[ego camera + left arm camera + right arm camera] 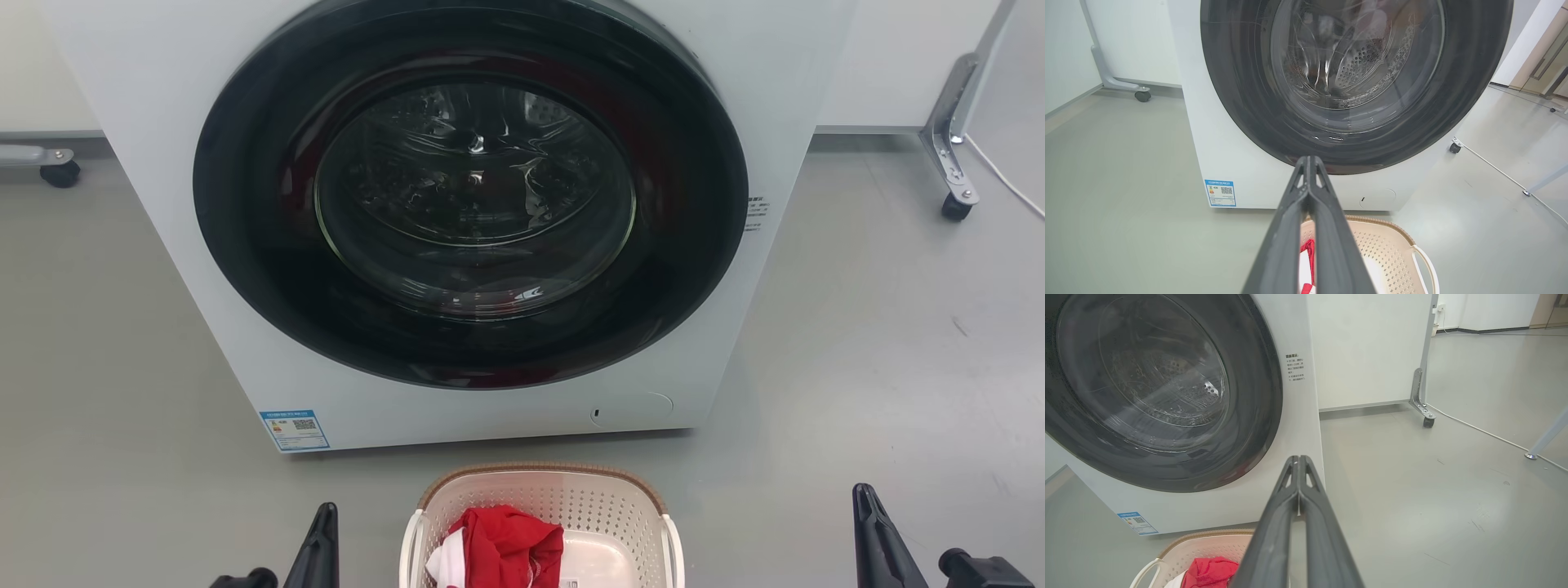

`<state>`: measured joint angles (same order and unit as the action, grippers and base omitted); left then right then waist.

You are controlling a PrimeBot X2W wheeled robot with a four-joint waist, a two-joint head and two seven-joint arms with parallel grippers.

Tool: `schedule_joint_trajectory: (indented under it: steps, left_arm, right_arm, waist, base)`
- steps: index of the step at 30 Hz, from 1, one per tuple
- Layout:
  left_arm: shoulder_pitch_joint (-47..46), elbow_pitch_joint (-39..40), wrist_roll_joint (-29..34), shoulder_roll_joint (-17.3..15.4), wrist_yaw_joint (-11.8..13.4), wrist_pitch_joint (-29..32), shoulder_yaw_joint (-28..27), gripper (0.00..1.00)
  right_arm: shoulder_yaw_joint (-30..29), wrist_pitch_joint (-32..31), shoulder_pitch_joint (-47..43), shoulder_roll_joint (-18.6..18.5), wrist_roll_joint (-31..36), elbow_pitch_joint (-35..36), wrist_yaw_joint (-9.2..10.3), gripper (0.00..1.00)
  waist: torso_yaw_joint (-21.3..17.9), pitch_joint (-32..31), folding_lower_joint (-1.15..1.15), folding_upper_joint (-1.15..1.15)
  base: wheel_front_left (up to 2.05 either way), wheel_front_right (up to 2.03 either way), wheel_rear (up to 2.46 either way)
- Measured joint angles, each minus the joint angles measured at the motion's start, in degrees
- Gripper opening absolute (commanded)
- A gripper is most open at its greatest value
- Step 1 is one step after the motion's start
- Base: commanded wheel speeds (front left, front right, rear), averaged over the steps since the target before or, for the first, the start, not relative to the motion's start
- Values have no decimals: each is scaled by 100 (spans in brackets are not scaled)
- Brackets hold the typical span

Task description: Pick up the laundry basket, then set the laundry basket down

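Closed and empty, the left gripper (325, 523) sits lower left and the right gripper (867, 506) lower right, each with fingers pressed together. Between them at bottom centre, the laundry basket (604, 498) rests on the floor (857, 343) before the washing machine (245, 343), with a red cloth (510, 543) inside.

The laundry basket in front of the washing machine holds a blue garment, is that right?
Not quite: the garment in the laundry basket is red, not blue, as the head view shows; it does stand before the washing machine.
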<state>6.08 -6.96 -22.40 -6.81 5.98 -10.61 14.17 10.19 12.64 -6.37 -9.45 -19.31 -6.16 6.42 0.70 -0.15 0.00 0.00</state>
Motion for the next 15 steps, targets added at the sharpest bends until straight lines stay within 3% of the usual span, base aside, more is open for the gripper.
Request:
schedule_joint_trajectory:
  steps: [15]
  left_arm:
    - [-124, -147, -1148, 73, -201, 303, -307, 0]
  right_arm:
    - [-286, -327, 140, 115, -1209, -168, -216, 0]
  waist:
    - [-12, 4, 0, 0]
  base:
    - [0, 0, 0]
